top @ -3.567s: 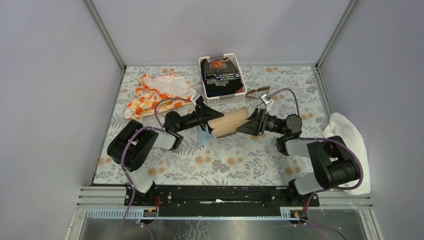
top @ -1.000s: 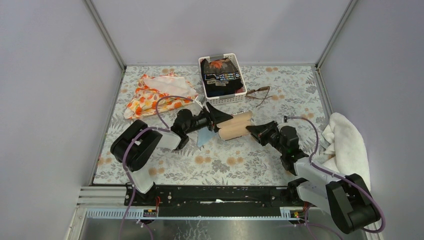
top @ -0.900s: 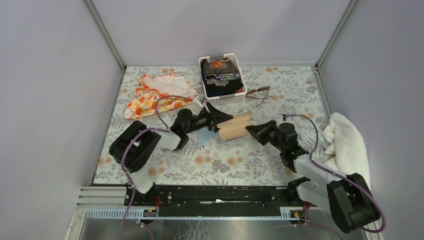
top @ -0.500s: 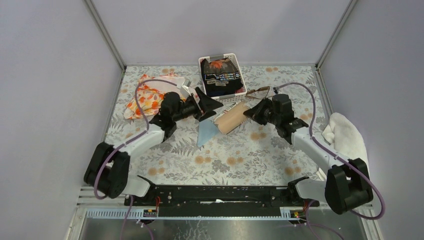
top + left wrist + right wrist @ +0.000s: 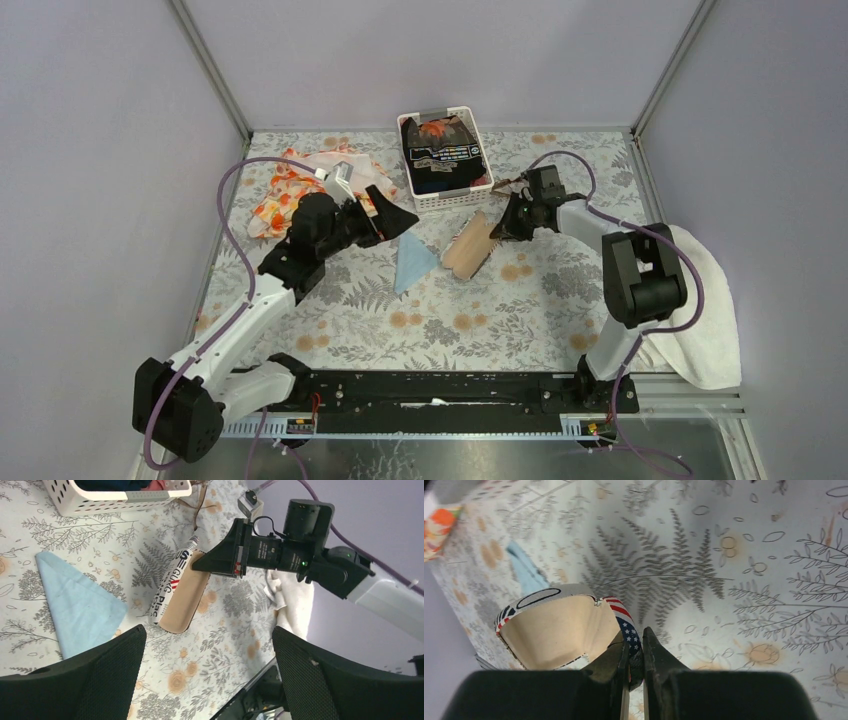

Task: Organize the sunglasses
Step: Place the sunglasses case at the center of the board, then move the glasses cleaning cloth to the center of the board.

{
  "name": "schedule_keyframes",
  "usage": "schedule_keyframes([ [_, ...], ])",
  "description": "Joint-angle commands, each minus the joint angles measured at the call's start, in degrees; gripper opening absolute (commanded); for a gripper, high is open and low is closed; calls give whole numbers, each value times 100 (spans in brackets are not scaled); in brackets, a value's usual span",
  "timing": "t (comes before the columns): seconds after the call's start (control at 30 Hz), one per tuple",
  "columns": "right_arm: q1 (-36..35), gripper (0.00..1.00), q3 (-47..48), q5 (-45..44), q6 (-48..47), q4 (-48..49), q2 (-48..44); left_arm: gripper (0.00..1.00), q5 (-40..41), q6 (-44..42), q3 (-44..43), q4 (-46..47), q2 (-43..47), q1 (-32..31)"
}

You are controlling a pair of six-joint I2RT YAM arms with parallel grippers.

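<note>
1. Floral tabletop (image 5: pixel 450 320): everything sits on it, and both arms reach out over the middle.
2. White towel (image 5: pixel 705 300): bunched at the right edge, half off the floral print, well clear of both grippers.
3. Orange floral cloth (image 5: pixel 295 190): crumpled at far left, and the left arm's wrist is over its near edge.
4. White basket (image 5: pixel 480 188): perforated, at far centre, holding folded dark clothing.
5. Left gripper (image 5: pixel 400 215): fingers spread wide with nothing between them. It hangs above the table near the basket's left corner. Its wrist view looks down on the cloth and the case.
6. Right gripper (image 5: pixel 196 567): fingers almost together, pinching the rim of the opened case. The wrist view shows the stars-and-stripes outer covering caught between the pads (image 5: pixel 623 666).
7. Light blue cloth (image 5: pixel 411 263): a flat, folded triangle at centre-left, just left of the case and not touching it.
8. Tan case (image 5: pixel 468 247): opened out, with printed lettering on its outside, lying flat on a diagonal. The tan inside faces up, and the right gripper is at the case's right edge.
9. Sunglasses (image 5: pixel 507 186): on the table just right of the basket's near-right corner and beyond the case. They are outside the case and neither gripper holds them. The right wrist partly hides them from above, and the left wrist view shows only thin brown temple arms, so I can't tell whether they're folded.
</note>
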State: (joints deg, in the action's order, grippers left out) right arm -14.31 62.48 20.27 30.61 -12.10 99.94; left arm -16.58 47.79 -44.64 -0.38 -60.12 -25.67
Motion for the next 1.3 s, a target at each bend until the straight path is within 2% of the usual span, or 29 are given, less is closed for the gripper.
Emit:
schedule_keyframes([
  [0.0, 67, 11, 288, 379, -265, -43, 415, 99, -510, -889, -275, -702, -271, 36],
  [0.07, 69, 27, 321, 298, -342, -64, 489, 99, -755, -878, -248, -659, -392, 34],
  [0.17, 68, 58, 293, -24, -332, -56, 291, 99, -792, -878, -212, -641, -435, 36],
  [0.23, 64, 68, 323, -238, -327, -117, 6, 99, -721, -951, -245, -738, -445, 36],
  [0.33, 69, 74, 442, -699, -385, -376, -559, 99, -636, -1082, -384, -953, -461, 36],
  [0.5, 69, 76, 435, -1596, -420, -632, -1543, 99, -758, -1162, -547, -1034, -457, 36],
  [0.6, 77, 74, 118, -1994, -293, -606, -2148, 99, -756, -1186, -627, -1050, -474, 34],
  [0.67, 77, 74, -292, -1992, -204, -343, -2539, 99, -459, -1281, -683, -1271, -550, 23],
  [0.73, 77, 74, -649, -1993, -96, -239, -2883, 99, 276, -1399, -774, -1774, -759, -46],
  [0.8, 73, 74, -946, -1993, 41, -232, -3175, 92, 989, -1350, -861, -2100, -988, -141],
  [0.87, 77, 74, -1217, -2000, 154, -178, -3434, 81, 1504, -1265, -803, -2008, -1137, -386],
  [1.0, 77, 74, -1558, -1998, 254, -217, -3777, 65, 2166, -1126, -601, -1826, -1717, -921],
  [1.27, 77, 74, -1701, -2061, 248, -421, -4009, 59, 2616, -773, 0, -1478, -2461, -1087],
])
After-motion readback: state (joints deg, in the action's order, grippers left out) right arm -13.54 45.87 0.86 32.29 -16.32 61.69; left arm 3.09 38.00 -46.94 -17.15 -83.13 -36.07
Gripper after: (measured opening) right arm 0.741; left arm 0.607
